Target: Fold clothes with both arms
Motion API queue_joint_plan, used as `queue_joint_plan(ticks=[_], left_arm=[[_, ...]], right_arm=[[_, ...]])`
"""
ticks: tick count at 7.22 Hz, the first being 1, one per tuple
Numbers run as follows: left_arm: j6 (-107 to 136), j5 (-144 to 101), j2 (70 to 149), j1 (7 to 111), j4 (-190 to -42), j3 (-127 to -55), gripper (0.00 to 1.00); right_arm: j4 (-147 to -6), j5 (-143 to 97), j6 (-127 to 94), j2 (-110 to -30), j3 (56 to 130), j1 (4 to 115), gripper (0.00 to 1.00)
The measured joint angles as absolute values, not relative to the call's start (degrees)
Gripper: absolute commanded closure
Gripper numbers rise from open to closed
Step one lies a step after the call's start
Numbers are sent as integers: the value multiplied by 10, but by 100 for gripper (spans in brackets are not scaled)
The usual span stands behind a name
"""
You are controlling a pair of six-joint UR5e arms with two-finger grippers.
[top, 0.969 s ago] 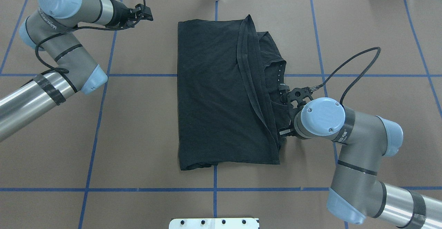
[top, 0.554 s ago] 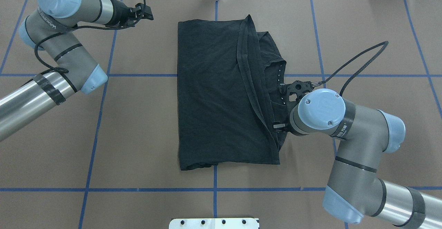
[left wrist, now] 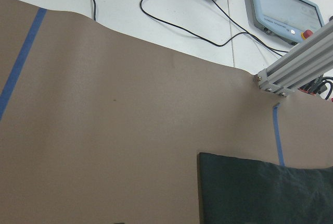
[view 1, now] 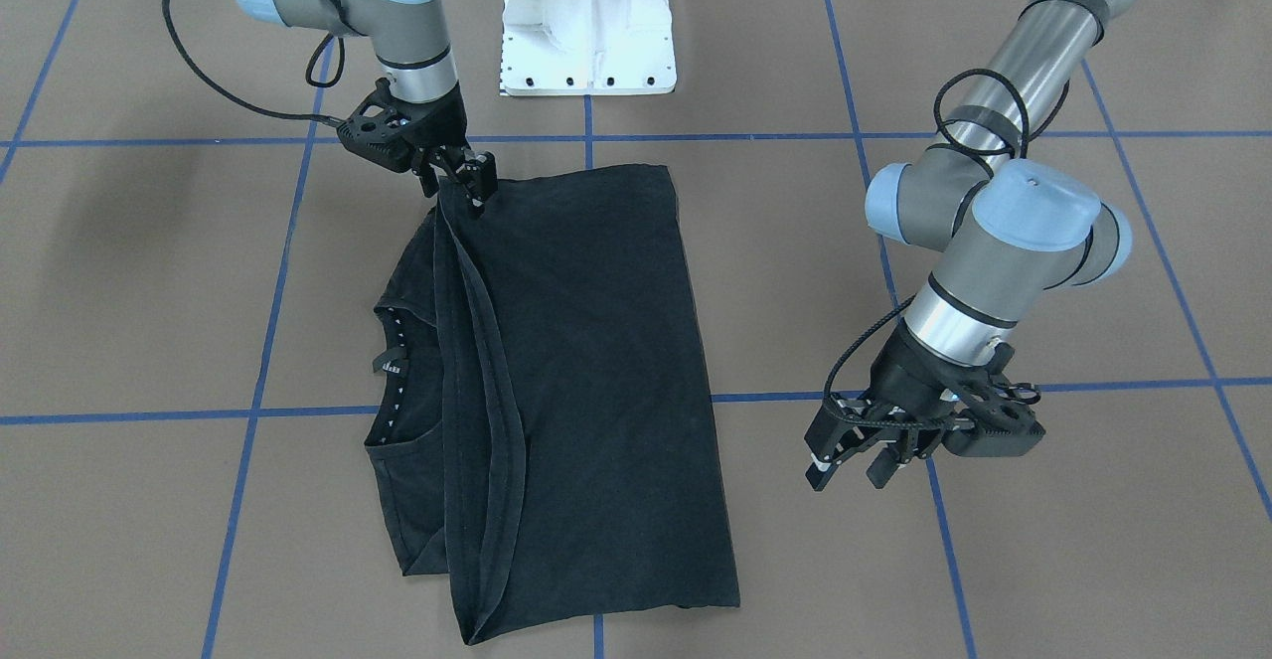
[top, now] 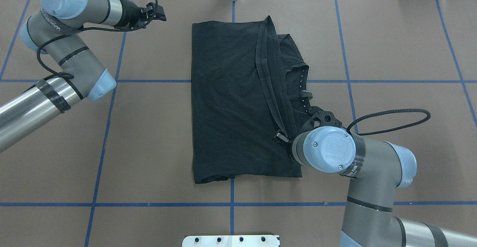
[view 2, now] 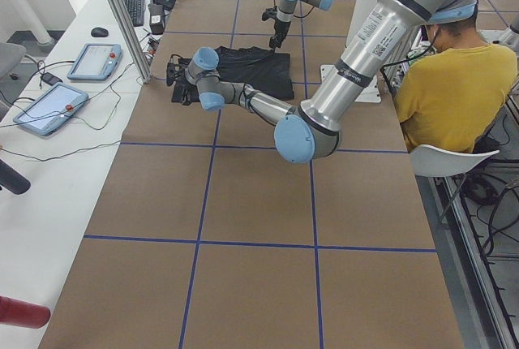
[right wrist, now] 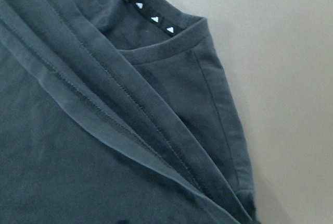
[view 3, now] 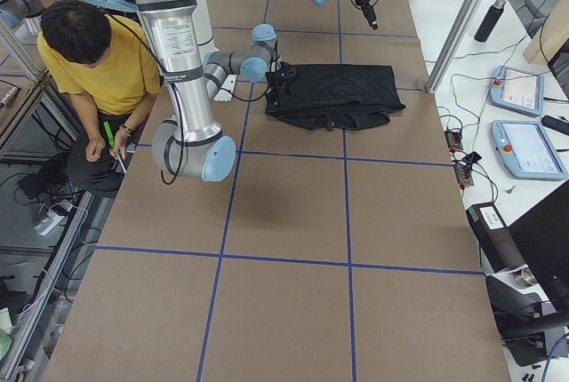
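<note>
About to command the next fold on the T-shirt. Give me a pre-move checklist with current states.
1. Right gripper at the T-shirt's folded edge, at the corner nearest the robot: ok.
2. Right gripper clamped on fabric: not ok, it is open.
3. Left gripper open: ok.
4. Left gripper at the T-shirt: not ok, it is over bare table beside it.
5. Collar tucked inside the fold: not ok, it pokes out past the folded edge.

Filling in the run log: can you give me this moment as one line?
T-shirt partly folded, flat on table | right gripper open, at folded hem | left gripper open, clear of T-shirt
</note>
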State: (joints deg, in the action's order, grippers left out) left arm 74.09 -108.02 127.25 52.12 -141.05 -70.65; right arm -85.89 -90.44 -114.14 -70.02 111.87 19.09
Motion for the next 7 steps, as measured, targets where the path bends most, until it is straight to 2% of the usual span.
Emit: queue_joint_plan(ticks=[2, 7], left_arm=[[741, -1080, 1272, 521, -1410, -706, 19], [741, -1080, 1272, 521, -1411, -706, 19]], right_arm=[[-853, -889, -1218, -720, 1119, 179, 19], [-851, -887, -1232, -723, 1101, 176, 21]])
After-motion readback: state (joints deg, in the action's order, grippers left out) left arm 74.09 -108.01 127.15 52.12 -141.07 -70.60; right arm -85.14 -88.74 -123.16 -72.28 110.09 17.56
